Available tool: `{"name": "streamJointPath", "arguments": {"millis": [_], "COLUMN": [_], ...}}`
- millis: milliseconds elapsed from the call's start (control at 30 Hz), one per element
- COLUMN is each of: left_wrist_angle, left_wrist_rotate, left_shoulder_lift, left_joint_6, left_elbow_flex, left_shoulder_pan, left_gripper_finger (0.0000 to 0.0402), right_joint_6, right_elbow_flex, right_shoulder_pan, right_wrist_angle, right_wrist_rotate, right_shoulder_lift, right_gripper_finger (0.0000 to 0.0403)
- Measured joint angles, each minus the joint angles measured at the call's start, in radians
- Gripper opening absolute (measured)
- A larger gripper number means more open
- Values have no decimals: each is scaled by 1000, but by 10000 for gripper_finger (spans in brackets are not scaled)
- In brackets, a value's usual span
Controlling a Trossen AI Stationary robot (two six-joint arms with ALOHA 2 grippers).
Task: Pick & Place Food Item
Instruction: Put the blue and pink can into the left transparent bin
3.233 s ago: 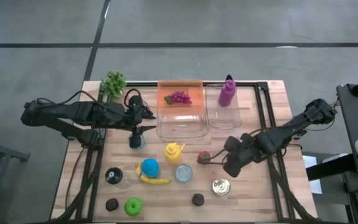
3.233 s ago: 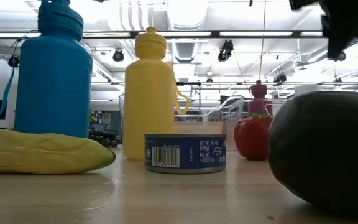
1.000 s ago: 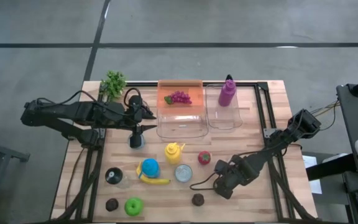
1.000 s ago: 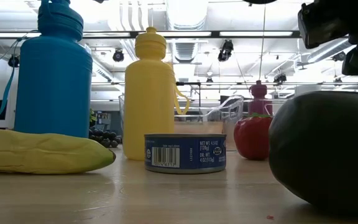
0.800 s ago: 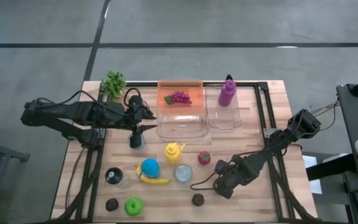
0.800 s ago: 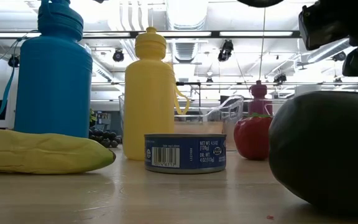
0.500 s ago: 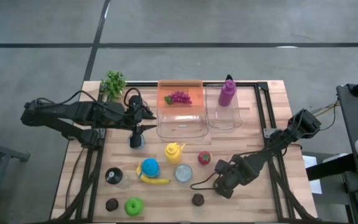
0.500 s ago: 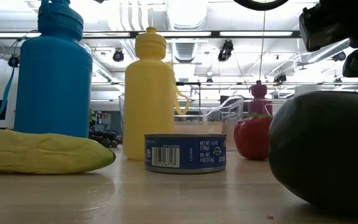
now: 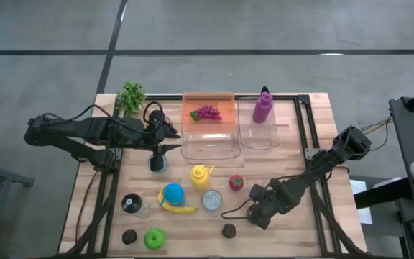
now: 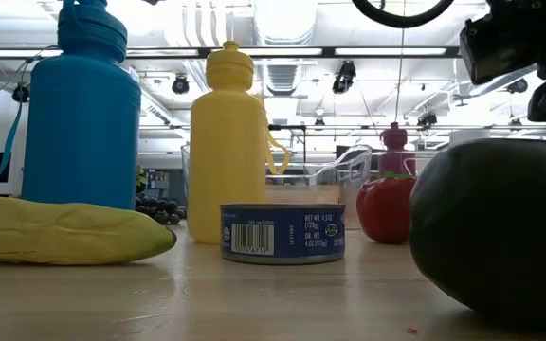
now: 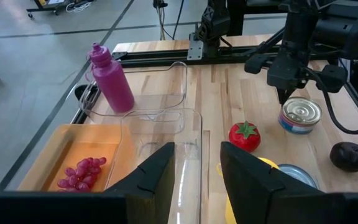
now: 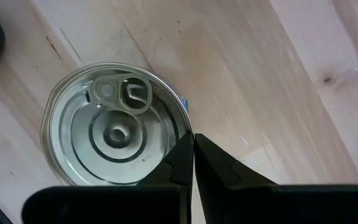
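can label: "net wt", rest perhaps unreadable | right claw closed | left claw apart

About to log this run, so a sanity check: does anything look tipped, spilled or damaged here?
Nothing stands out. The bottles stand upright, the grapes lie in the orange tray, and the tin sits flat and sealed under the shut right gripper. No spills on the table.

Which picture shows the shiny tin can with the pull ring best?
The right wrist view: the tin can fills it from above, pull ring plain, with the shut right gripper at its rim. The left wrist view shows the can small, farther off. In the high view the arm covers it. The low view doesn't show it.
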Motion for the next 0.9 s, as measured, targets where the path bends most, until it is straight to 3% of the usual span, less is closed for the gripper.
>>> {"name": "streamJointPath", "arguments": {"millis": [900], "left_wrist_angle": [-3], "left_wrist_rotate": [0], "left_shoulder_lift": [0], "left_joint_6": [0], "left_elbow_flex": [0], "left_shoulder_pan": [0], "left_gripper_finger": [131], "right_joint_6": [74], "right_elbow_flex": [-29], "right_shoulder_pan": [-1], "right_wrist_angle": [-11], "right_wrist_rotate": [-1], "right_shoulder_lift": [8], "right_gripper_finger": [8]}}
